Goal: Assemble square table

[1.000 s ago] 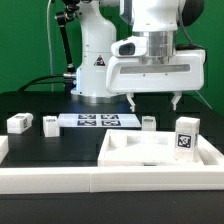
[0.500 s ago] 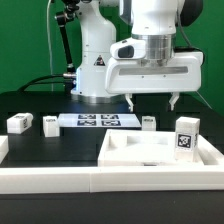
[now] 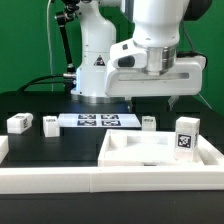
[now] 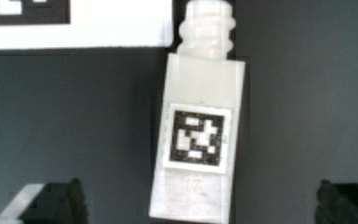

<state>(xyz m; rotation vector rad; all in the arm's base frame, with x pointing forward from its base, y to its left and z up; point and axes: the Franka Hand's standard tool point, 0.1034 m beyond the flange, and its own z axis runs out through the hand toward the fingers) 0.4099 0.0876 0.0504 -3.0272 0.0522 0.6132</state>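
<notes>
gripper [image 3: 152, 101] released: fingers spread wide, nothing between them. It hangs above the black tabletop [image 3: 70, 142], in front of the arm's base, clear of every part

wrist view: one leg [image 4: 197, 130] lies flat on the tabletop right under the gripper, tag facing up. Its threaded end points toward a corner of the marker board [image 4: 25, 20]. The dark fingertips [image 4: 43, 200] show on either side of the leg's plain end, with a gap on both sides and no contact

exterior view: this looks like the same leg [image 3: 148, 121], sitting just beside the end of the marker board [image 3: 98, 120] on the exterior view's right, between the board and the square top [image 3: 130, 150]

the square top lies flat on the tabletop, rim up, toward the exterior view's right, up against the long white rail [image 3: 50, 182] that runs along the front

an upright leg [image 3: 185, 136] stands at the top's near corner on the exterior view's right, tag facing the camera. It stands inside the rim

two more legs [image 3: 18, 123] sit on the tabletop off the marker board's other end, on the exterior view's left. They are near each other but not touching, well apart from the square top, and the inner one [image 3: 49, 124] is close to the board
</notes>
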